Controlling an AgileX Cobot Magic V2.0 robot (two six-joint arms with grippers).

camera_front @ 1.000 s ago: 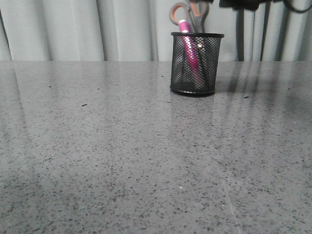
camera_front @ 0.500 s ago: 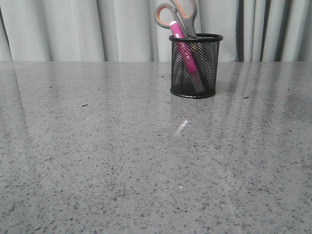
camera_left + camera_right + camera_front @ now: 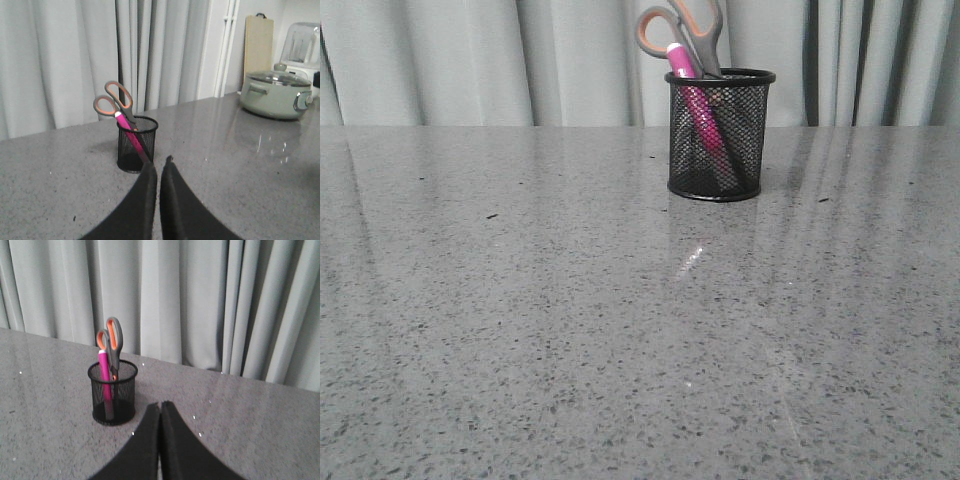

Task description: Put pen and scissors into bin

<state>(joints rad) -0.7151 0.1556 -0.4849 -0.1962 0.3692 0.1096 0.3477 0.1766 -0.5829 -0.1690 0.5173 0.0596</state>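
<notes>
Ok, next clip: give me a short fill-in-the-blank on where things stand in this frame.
1. The pen stands inside the ____.
2. The scissors sit in the bin with their ____ pointing up.
3. Both the left pincer and the right pincer are ____ and hold nothing.

Missing words: bin; handles; shut

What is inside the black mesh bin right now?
The bin holds the pen and the scissors, handles up above the rim. The blades show only dimly through the mesh; their tips at the base cannot be made out.
</notes>
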